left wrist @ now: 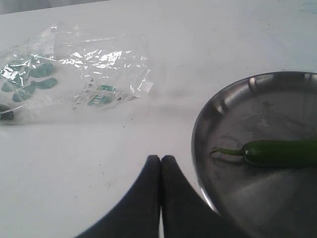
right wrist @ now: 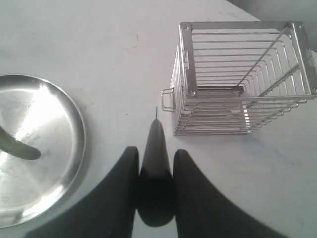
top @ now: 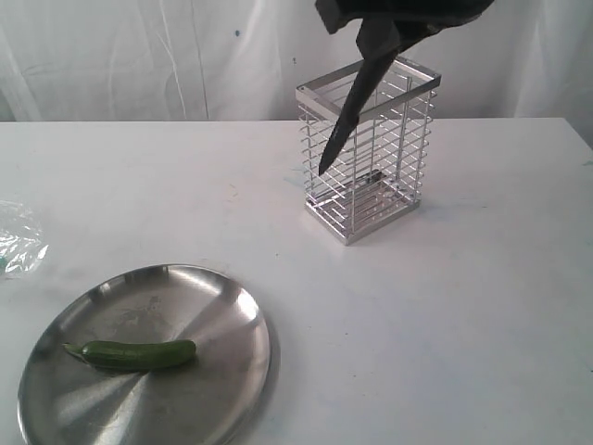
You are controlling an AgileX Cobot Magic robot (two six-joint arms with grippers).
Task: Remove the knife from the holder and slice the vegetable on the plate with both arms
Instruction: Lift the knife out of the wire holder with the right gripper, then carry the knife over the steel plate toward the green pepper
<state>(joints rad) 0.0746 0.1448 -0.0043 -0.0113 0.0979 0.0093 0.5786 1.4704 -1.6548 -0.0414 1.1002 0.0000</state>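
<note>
My right gripper [top: 382,32] hangs above the wire holder [top: 368,148], shut on the black handle of the knife [top: 347,116]. The dark blade slants down across the holder's near side, its tip clear of the table. In the right wrist view the knife [right wrist: 156,141] sits between the fingers [right wrist: 185,166], with the holder [right wrist: 242,79] beyond it. The green vegetable [top: 139,354] lies on the steel plate [top: 218,306] at the front left. My left gripper [left wrist: 161,159] is shut on nothing, low over the table beside the plate [left wrist: 233,99] and near the vegetable [left wrist: 277,152].
A crumpled clear plastic bag [left wrist: 74,74] with green print lies on the white table left of the plate, also seen at the table's left edge as the bag [top: 18,243]. White cloth hangs behind the table.
</note>
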